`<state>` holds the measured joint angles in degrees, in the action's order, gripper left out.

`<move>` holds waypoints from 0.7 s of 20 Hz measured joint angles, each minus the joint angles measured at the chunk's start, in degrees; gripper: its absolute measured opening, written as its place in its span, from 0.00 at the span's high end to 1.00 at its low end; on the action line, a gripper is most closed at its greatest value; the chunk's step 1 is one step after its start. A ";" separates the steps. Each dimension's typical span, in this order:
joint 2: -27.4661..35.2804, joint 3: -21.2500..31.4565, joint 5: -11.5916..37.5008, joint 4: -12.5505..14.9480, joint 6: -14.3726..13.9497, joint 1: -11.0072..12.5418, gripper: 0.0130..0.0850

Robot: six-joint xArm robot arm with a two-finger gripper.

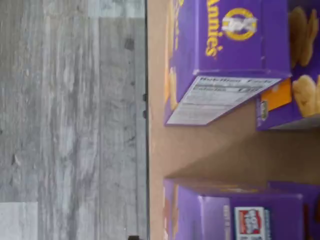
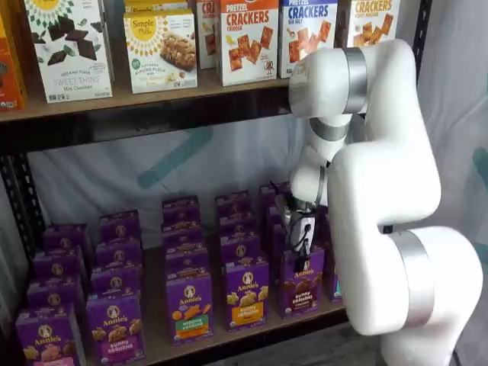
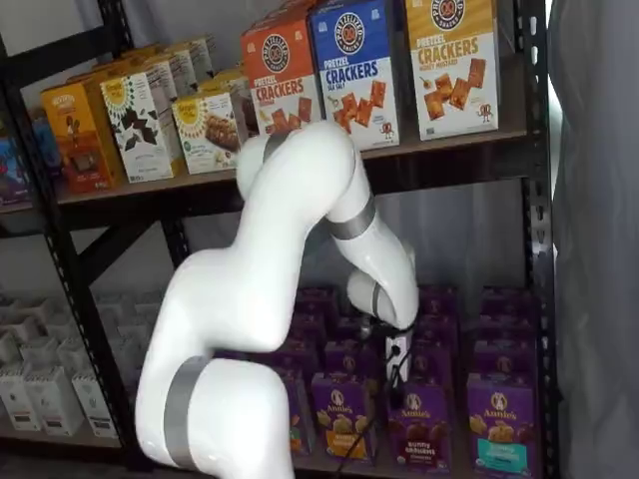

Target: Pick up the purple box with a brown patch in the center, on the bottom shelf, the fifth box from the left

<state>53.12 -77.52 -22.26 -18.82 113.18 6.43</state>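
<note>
The purple box (image 2: 302, 286) with dark brown bunny cookies on its front stands upright at the front edge of the bottom shelf (image 2: 229, 341), and it also shows in the other shelf view as the purple box (image 3: 419, 427). My gripper (image 2: 300, 245) hangs just above and in front of its top, fingers pointing down, open and holding nothing. The same gripper (image 3: 397, 367) sits right over the carton. The wrist view is turned on its side and shows purple Annie's cartons (image 1: 227, 45) on the tan shelf board (image 1: 200, 150). I cannot tell which of them is the target.
A purple carton with a yellow-orange band (image 2: 245, 293) stands close on the left of the target, and one with a teal band (image 3: 499, 424) on its right. More purple cartons fill the rows behind. Cracker boxes (image 2: 249, 38) line the upper shelf. A black rack post (image 3: 537, 249) rises at the right.
</note>
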 joint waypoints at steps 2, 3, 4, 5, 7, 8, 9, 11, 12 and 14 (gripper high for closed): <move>0.92 -0.83 -0.29 1.84 -1.66 0.00 0.00; 1.48 -1.38 -0.57 3.23 -2.95 -0.01 0.00; 2.06 -2.01 -1.04 4.76 -4.33 -0.03 0.00; 2.64 -2.81 -1.88 6.76 -6.15 0.00 0.00; 3.43 -3.57 -2.13 8.43 -7.63 0.03 0.00; 3.81 -3.77 -1.71 9.01 -8.11 0.05 0.00; 4.05 -3.86 -1.35 9.42 -8.45 0.07 0.00; 4.56 -3.91 -0.21 9.99 -8.83 0.16 0.00; 4.79 -3.97 0.11 10.24 -8.98 0.22 0.00; 5.07 -4.01 0.46 9.86 -8.52 0.29 0.00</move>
<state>58.19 -81.54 -21.80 -8.96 104.66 6.71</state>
